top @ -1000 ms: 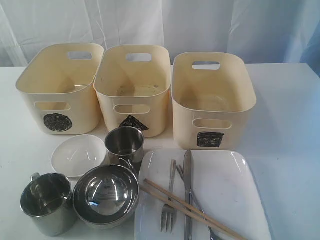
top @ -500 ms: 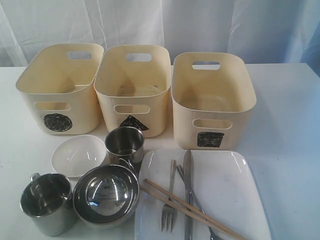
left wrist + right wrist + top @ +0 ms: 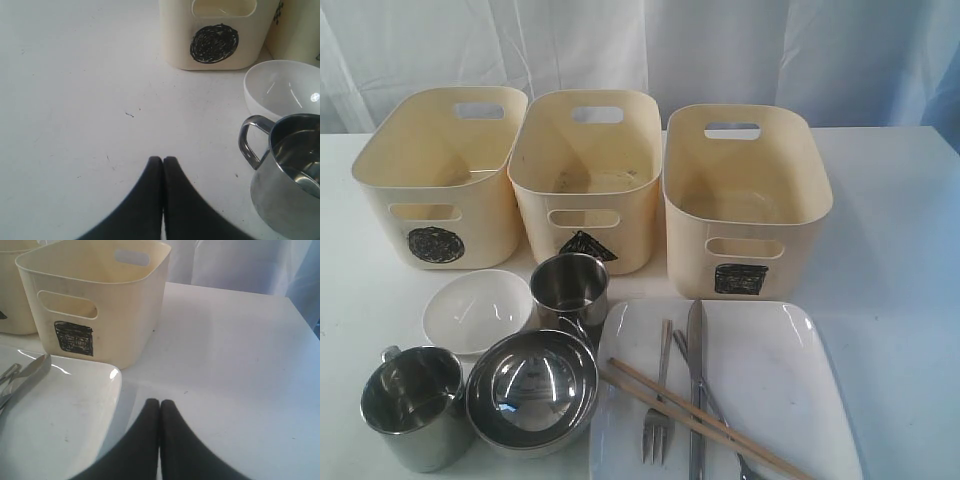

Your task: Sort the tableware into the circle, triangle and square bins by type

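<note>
Across the back of the white table [image 3: 900, 220] stand three cream plastic bins with cut-out handles, side by side. The circle bin [image 3: 485, 225] is on the left, the triangle bin [image 3: 535, 230] in the middle and the square bin [image 3: 690, 260] on the right. Each carries its black scribbled mark on the front wall.

Just in front of the circle bin sits the small white bowl [image 3: 475, 310], glossy and shallow. Beside it, before the triangle bin, one steel mug [image 3: 568, 288] stands upright. The other steel mug [image 3: 415, 405] stands at the near left. Between the two mugs rest the stacked steel bowls [image 3: 532, 385], mirror-bright.

The large white plate [image 3: 780, 360], square with rounded corners, lies in front of the square bin. On it the fork [image 3: 660, 425], knife [image 3: 695, 370] and spoon [image 3: 681, 345] lie lengthwise. The wooden chopsticks [image 3: 760, 455] cross them at a slant, their left ends reaching past the plate's edge toward the steel bowls.

The left gripper [image 3: 163, 160] has its black fingers pressed together on nothing, over bare table near the front mug. The right gripper [image 3: 159, 402] is likewise closed and empty, just beside a corner of the plate.
</note>
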`<action>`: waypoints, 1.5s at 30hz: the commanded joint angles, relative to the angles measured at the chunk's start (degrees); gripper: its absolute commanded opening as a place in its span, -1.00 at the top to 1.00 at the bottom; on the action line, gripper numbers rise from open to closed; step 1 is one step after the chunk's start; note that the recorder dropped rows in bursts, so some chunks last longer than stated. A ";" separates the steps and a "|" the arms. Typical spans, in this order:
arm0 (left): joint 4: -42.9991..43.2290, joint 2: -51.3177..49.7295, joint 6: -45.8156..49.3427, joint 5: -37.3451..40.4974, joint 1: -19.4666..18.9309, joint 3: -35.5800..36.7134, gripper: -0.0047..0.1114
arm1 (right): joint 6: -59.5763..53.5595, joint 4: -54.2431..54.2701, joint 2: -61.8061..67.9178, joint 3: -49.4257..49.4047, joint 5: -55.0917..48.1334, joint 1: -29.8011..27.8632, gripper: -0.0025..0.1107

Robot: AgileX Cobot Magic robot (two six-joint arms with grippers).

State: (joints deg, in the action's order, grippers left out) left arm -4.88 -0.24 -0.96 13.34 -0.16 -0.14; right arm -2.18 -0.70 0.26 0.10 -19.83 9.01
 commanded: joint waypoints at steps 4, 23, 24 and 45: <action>-0.65 0.24 -0.28 0.01 0.31 0.14 0.92 | 0.26 0.08 -0.26 -0.10 0.21 -0.39 0.96; 3.67 0.24 3.29 -24.18 0.31 0.14 0.92 | 0.26 0.08 -0.26 -0.10 0.21 -0.39 0.96; 3.67 0.24 2.37 -25.52 0.31 0.14 0.92 | 0.26 0.08 -0.26 -0.10 0.21 -0.39 0.96; 6.50 0.24 -18.49 -36.32 0.31 0.14 0.92 | 0.26 0.08 -0.26 -0.10 0.21 -0.39 0.96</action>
State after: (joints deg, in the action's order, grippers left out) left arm 0.00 -0.24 -17.91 -21.77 -0.16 -0.14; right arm -2.18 -0.70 0.26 0.10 -19.83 9.01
